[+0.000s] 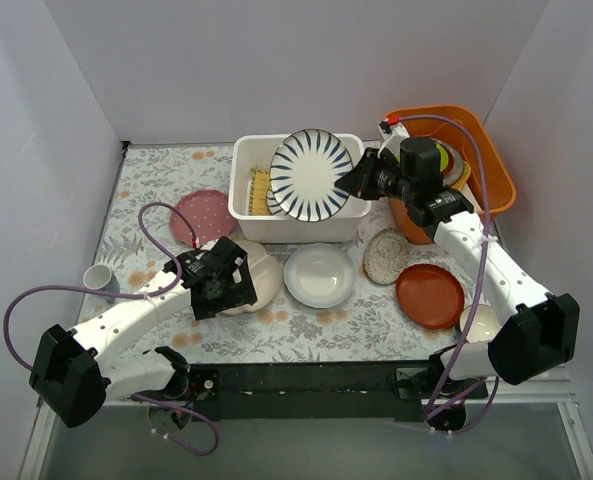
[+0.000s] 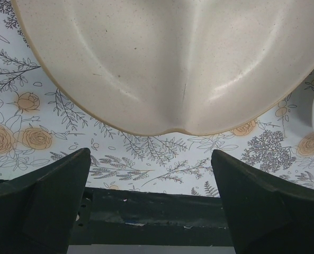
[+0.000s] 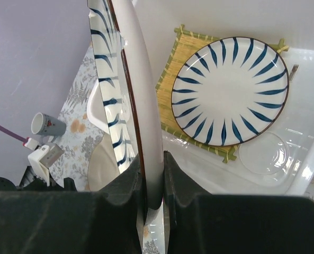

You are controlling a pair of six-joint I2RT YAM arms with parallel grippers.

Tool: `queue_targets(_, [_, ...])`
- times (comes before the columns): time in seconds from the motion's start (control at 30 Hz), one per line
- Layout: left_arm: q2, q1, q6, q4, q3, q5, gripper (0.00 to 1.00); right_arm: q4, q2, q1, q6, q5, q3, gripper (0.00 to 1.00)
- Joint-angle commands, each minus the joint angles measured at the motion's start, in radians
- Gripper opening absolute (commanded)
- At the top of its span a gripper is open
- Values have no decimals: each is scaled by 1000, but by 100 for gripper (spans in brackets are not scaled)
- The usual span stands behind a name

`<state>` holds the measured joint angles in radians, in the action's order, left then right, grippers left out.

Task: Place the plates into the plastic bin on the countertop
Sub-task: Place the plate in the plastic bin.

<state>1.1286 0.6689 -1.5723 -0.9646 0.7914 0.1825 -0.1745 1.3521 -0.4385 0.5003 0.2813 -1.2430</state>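
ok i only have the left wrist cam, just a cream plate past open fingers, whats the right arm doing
Observer: The right gripper is shut on a blue-striped plate, held on edge at the plastic bin.
Operator: anything in the bin already
Observer: Yes, a second striped plate lies flat inside it on a yellow bamboo mat.
Operator: any plates out that i cant see
Observer: A pink dotted plate lies flat just left of the bin.
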Motion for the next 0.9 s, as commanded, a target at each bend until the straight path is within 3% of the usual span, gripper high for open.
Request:
queue_targets(0.0, [-16,-3,-5,9,-4,-8,98,237,18,37,58,153,-128,1])
queue_targets(0.37, [-21,-3,0,13,-8,-9,98,231,238,55,87,167,-269,1])
queue_targets(0.87, [-18,-3,9,20,-8,-15,98,248,413,55,129,159,-257,1])
